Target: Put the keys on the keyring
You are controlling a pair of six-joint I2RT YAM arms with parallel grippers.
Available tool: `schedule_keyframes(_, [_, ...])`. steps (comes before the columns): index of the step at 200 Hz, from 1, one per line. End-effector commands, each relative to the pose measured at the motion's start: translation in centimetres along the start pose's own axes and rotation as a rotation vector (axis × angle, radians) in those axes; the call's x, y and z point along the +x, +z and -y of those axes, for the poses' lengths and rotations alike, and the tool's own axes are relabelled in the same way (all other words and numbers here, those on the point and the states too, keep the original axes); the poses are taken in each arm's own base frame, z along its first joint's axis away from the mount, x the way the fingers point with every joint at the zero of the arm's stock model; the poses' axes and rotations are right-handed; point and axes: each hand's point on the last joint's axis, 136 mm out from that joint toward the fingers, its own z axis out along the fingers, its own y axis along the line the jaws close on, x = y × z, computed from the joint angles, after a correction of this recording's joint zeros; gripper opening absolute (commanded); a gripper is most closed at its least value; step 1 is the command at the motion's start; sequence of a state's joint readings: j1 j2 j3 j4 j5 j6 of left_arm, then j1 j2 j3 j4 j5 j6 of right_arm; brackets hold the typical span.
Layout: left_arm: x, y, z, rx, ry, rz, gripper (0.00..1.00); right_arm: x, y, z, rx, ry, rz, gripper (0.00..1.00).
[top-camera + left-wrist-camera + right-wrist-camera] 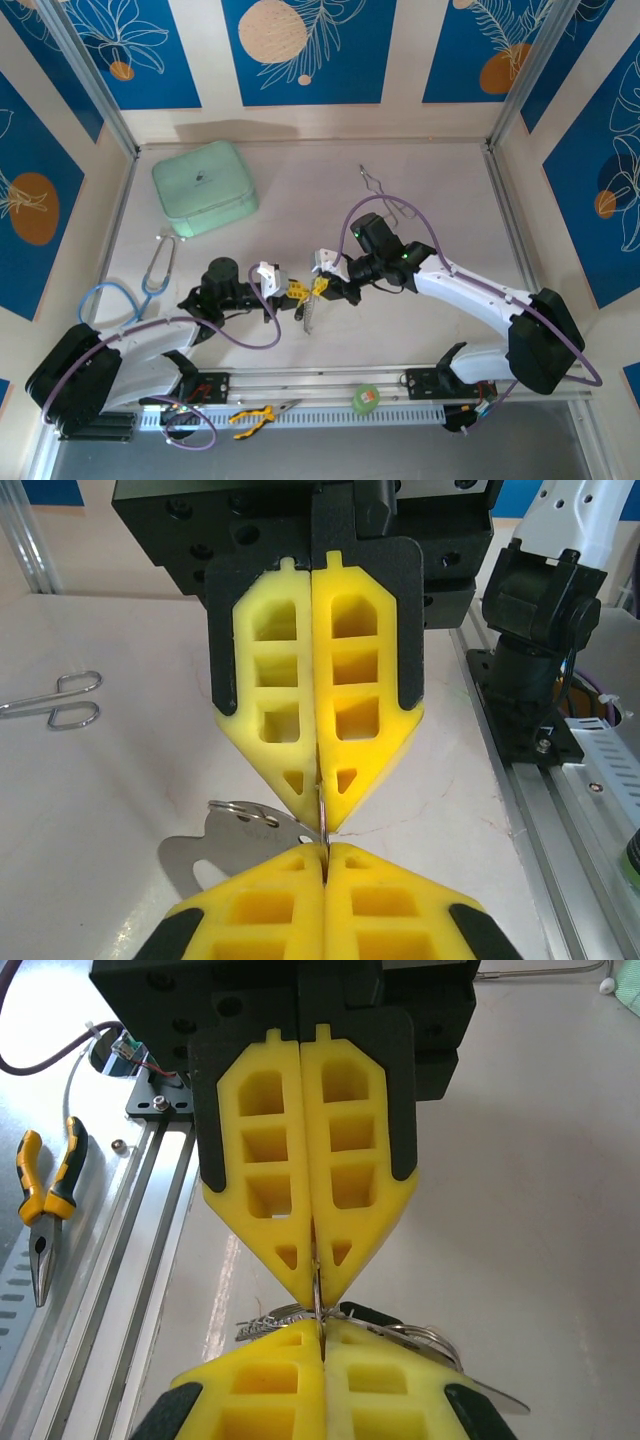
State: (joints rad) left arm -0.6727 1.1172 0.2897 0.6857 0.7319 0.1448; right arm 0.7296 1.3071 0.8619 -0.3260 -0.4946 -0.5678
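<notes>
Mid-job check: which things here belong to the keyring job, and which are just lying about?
Job: keyring, keys, left gripper and right gripper, both shut on the keyring.
Lying about: forceps, stethoscope, case, pliers, tape.

Left gripper (325,854), right gripper (321,823) tip-to-tip, pinching keyring (233,806)

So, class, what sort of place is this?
Probably a robot lab test cell: two white-and-black robot arms bolted to an aluminium rail, blue leaf-patterned wall panels around, yellow-handled pliers nearby.

Pale table (300,190) amid blue leaf-patterned wall panels (340,60)
</notes>
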Motion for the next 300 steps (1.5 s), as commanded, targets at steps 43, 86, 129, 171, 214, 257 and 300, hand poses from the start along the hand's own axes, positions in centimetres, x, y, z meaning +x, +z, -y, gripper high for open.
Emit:
schedule_keyframes(43, [-1.5,0.3,0.8,0.066,0.04,0.043,0.0,-1.1,0.6,-0.2,-0.041,-0.015,0.048,0.12])
schedule_keyframes(86, [-1.6,0.3,0.8,0.067,0.043,0.05,0.0,-0.6,0.8,0.0,-0.033,-0.011,0.024,0.12])
schedule_keyframes(129, [-1.6,0.3,0.8,0.064,0.046,0.049,0.0,1.0,0.5,0.1,-0.005,-0.006,-0.034,0.14])
schedule_keyframes(171, [-1.7,0.3,0.7,0.066,0.049,0.053,0.0,0.9,0.9,0.0,-0.025,-0.01,-0.04,0.13])
schedule_keyframes(214, [-1.7,0.3,0.2,0.032,0.042,0.053,0.0,0.4,0.9,0.1,-0.021,-0.022,-0.023,0.0])
schedule_keyframes(257, [-1.7,-1.9,-2.5,-0.229,-0.062,0.066,0.57,1.0,-0.8,1.2,0.068,-0.014,-0.045,0.0])
schedule_keyframes(300, [4.0,-9.9,-9.0,-0.884,-0.433,-0.144,0.78,2.5,-2.9,1.2,0.15,0.058,-0.12,0.0])
